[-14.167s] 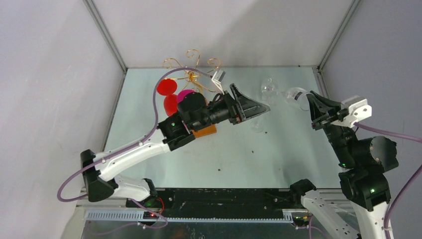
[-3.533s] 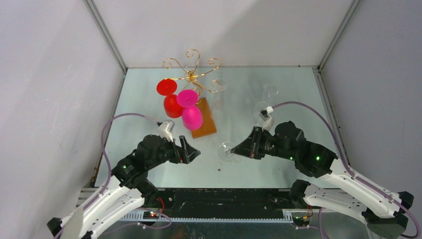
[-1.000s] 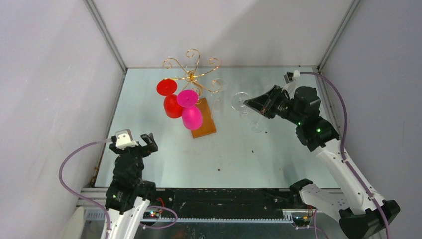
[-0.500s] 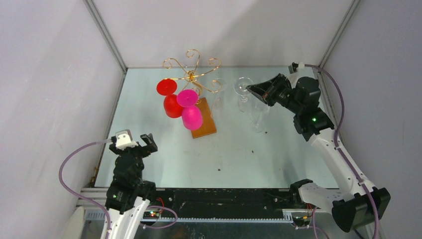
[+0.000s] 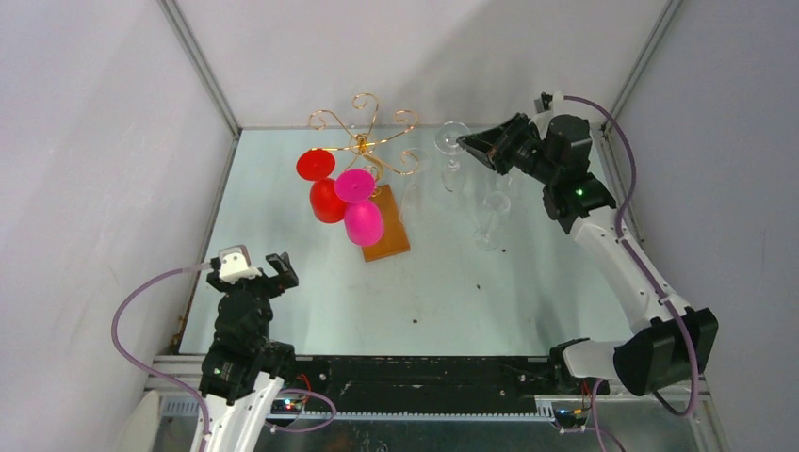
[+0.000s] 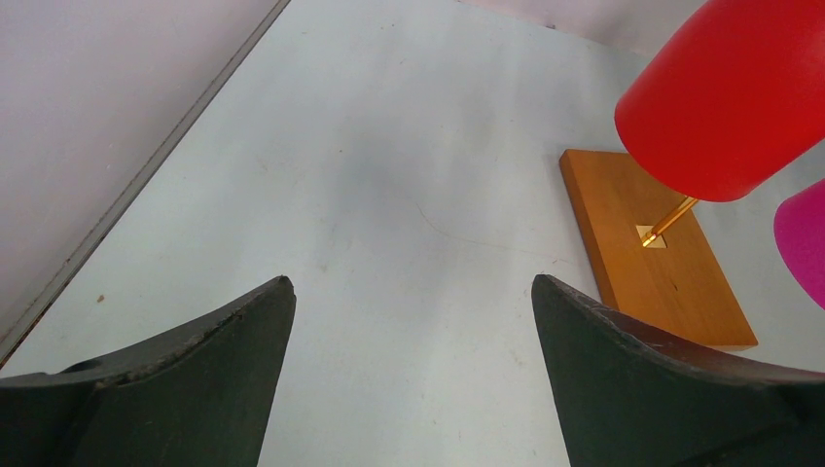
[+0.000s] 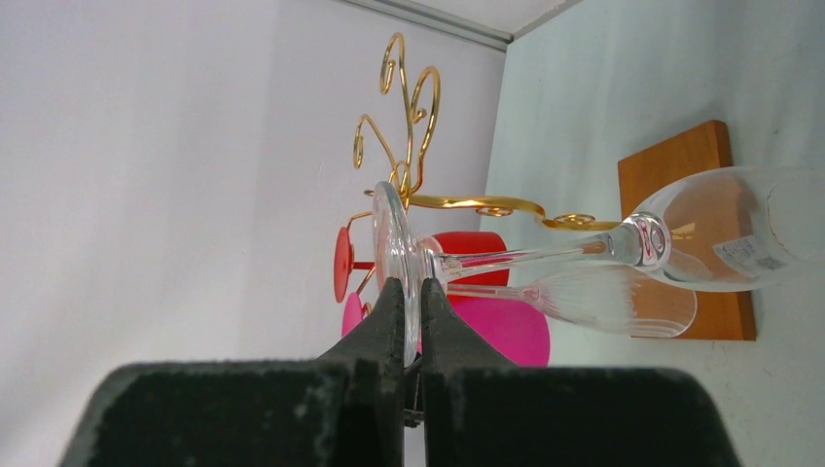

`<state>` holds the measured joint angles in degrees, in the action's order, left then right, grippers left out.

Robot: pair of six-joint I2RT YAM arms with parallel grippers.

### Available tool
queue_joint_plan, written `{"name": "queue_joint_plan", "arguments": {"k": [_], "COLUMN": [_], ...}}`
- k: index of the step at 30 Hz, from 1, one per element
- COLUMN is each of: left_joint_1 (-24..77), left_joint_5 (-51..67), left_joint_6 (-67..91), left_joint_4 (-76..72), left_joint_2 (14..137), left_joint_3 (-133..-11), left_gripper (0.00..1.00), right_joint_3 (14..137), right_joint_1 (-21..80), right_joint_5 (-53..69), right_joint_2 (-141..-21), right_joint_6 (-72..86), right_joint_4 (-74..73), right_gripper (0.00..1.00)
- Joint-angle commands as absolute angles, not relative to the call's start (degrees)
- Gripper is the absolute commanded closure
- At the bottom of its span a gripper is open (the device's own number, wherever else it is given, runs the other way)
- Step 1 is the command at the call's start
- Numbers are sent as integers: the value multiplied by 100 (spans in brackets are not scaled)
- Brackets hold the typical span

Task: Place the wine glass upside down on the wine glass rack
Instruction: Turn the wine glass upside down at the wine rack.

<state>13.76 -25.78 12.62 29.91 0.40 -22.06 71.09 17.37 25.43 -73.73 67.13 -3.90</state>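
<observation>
Seen from above, the wine glass rack [image 5: 362, 143] stands at 11 o'clock on the table [image 5: 528, 301], with a red glass [image 5: 325, 200] and a pink glass [image 5: 364, 223] hanging upside down on it. The wine glass [image 5: 451, 139] is in the air at 3 o'clock of the rack. The right wrist view shows the right gripper [image 7: 406, 292] pinched on the rim of the glass's foot, and the left wrist view shows the left gripper [image 6: 409, 292] spread wide and empty.
</observation>
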Motion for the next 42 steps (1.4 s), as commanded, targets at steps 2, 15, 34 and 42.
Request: {"name": "queue_joint_plan", "arguments": {"k": [2,15,34,42], "left_joint_1": [1393,1389,1391,1389], "left_joint_5": [-2651,-2554,-2445,-2457], "left_joint_6": [1222,1176,1230,1230], "left_joint_4": [2844,2834,2849,2852], "left_joint_2": [-252,-354,-293,-282], "left_joint_3": [-2164,-2143,-2150,-2145], "left_gripper": [0,0,0,0], "right_joint_3": [7877,9052,11322,11634], "right_joint_1": [1713,1722,2028,2065], "right_joint_5": [2743,2908,3063,3024], "right_joint_2": [-7648,-8586,-10125,-10399], "right_joint_6": [6762,6766,6612,6612], "right_joint_4": [52,-515,-1545,-1690], "right_gripper": [100,100,100,100]}}
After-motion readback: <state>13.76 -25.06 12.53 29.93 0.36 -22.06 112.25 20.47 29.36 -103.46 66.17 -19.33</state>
